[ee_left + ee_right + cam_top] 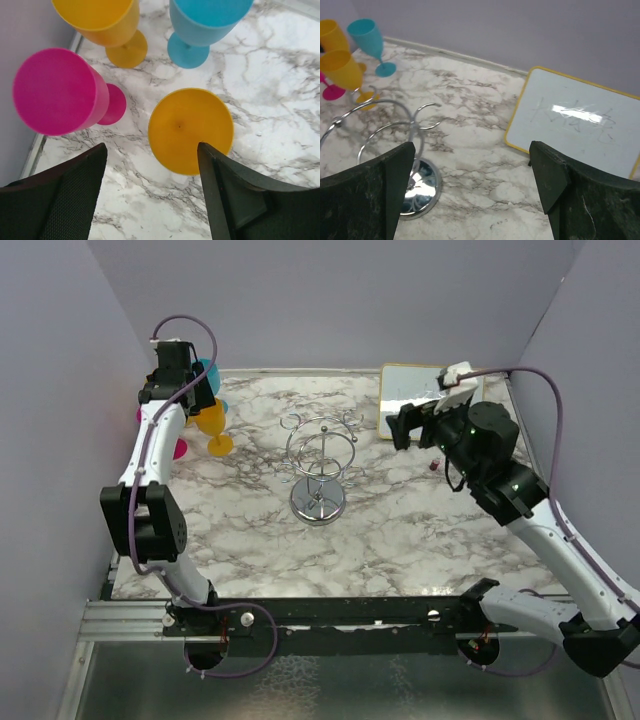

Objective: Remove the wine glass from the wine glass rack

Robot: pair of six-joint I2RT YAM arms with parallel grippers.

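Left gripper (151, 150) is spread wide and holds nothing. Its fingers slant down over the orange glass (190, 130) (wrist view looks right into the bowl). That glass stands upright on the marble table (400, 530), long axis vertical, mouth up, foot down. It is left of the rack (320, 455), well apart from it, on no hook.

Farther out on the rack's left side are the pink glass (55, 92), teal glass (210, 20) and second orange glass (95, 20). All three are upright and close together (none touching, as far as the wrist view shows).

Rack sits mid-table, upright on its disc base, post vertical, rings and curled hooks on top.

Right gripper (472, 147) is also wide open with nothing in it. It hangs in the air right of the rack, aimed across toward it.

Behind and right of the rack a yellow-framed whiteboard (580, 115) leans against the back wall (scribbles on it too faint to read).
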